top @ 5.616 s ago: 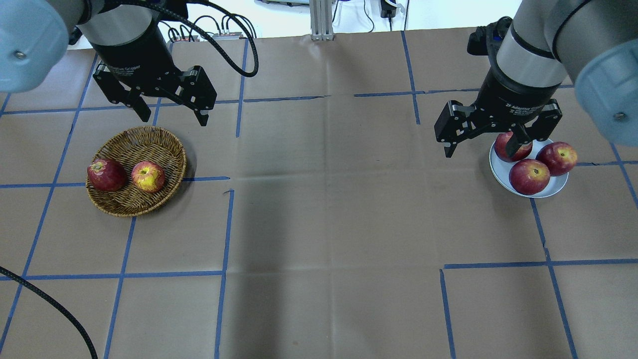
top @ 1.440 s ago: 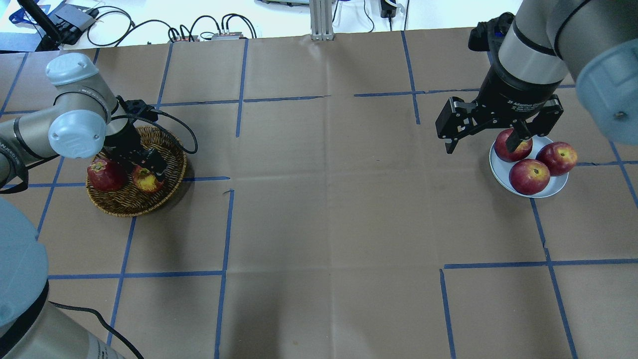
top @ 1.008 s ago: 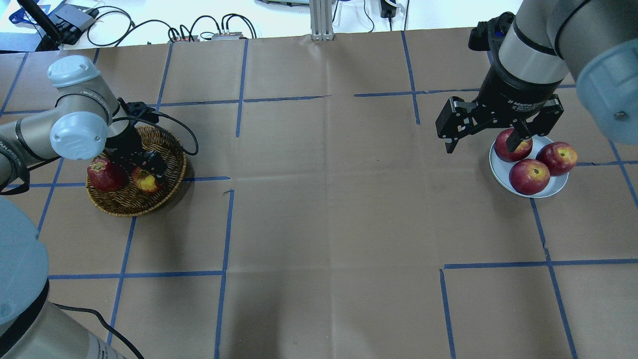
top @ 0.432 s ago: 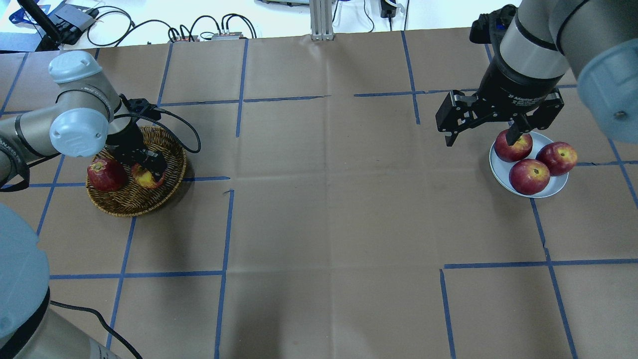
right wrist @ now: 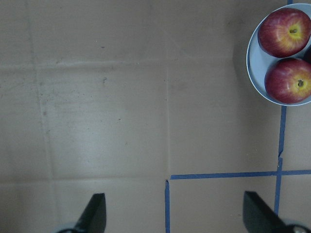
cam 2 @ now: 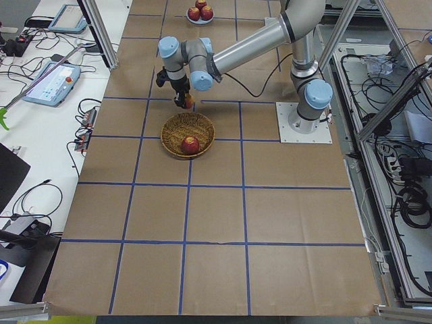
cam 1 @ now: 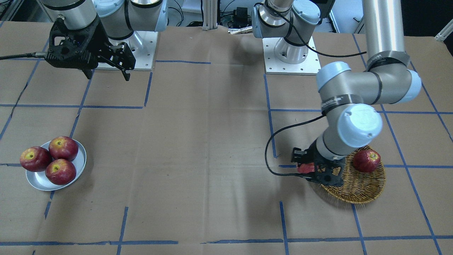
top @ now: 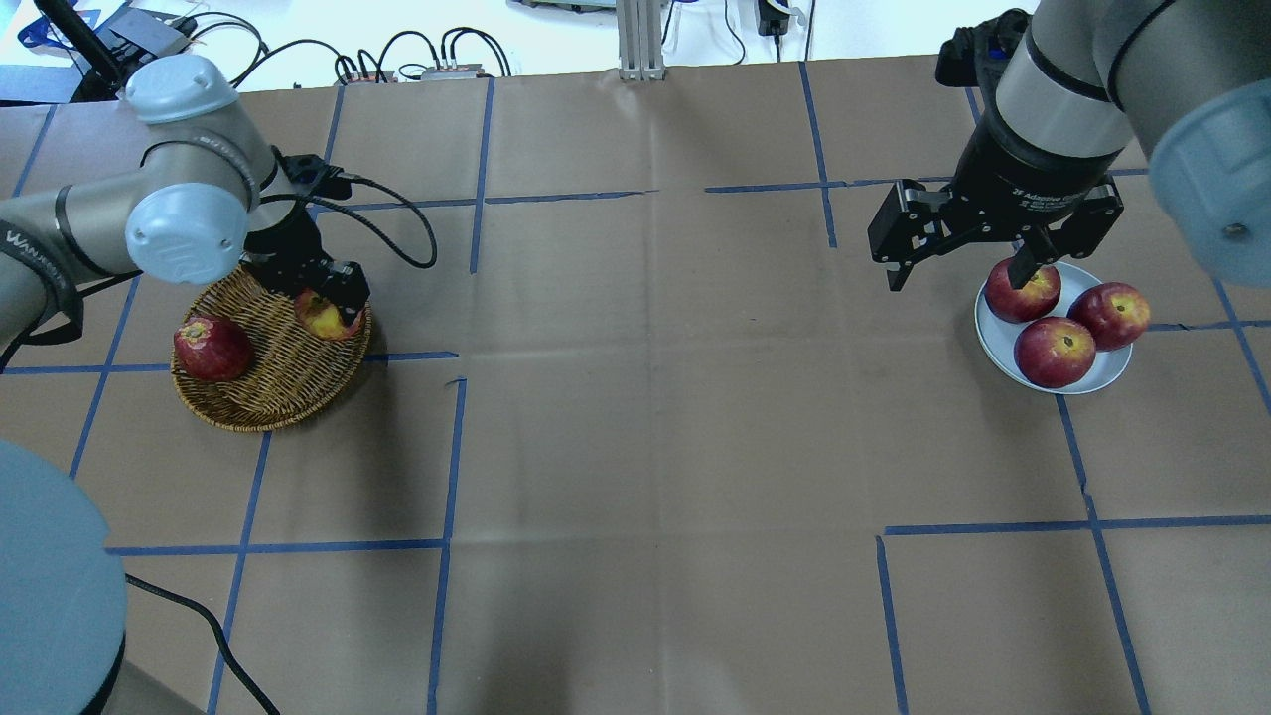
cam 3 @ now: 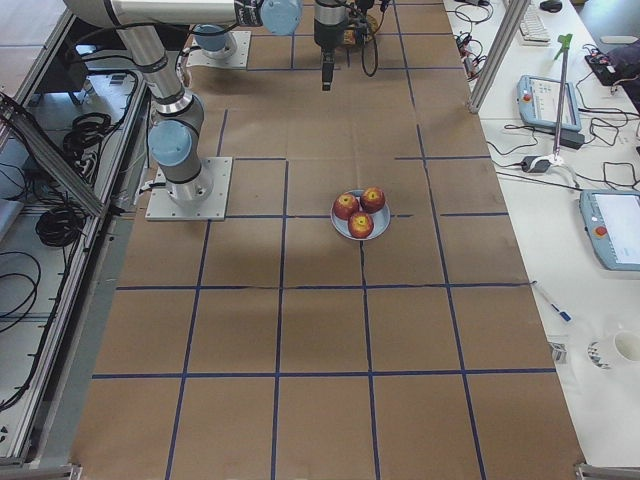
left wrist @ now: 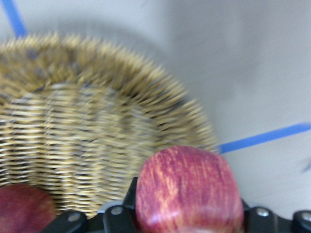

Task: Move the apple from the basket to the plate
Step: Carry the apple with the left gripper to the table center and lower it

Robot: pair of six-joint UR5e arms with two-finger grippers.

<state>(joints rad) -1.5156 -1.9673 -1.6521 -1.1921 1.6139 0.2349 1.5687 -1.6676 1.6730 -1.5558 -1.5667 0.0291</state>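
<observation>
My left gripper (top: 324, 310) is shut on the pale, streaky red-and-yellow apple (top: 319, 315) and holds it just above the far right rim of the wicker basket (top: 260, 392). In the left wrist view the apple (left wrist: 187, 189) sits between the jaws, with the basket (left wrist: 87, 131) below. In the front view the apple (cam 1: 306, 168) is mostly hidden by the gripper (cam 1: 320, 170), beside the basket (cam 1: 357, 193). The silver plate (top: 1114, 372) at the right holds three dark-red apples (top: 1055, 351). My right gripper (top: 953, 280) hovers open and empty over the plate's left edge.
A darker red apple (top: 211, 348) lies at the basket's left side. The left arm's black cable (top: 397, 214) loops over the table behind the basket. Blue tape lines cross the brown paper cover. Cables and boxes lie beyond the far edge.
My left gripper came down into the basket, shut on the pale apple, and has now lifted it up and toward the basket's far right rim. The right arm has barely moved.
</observation>
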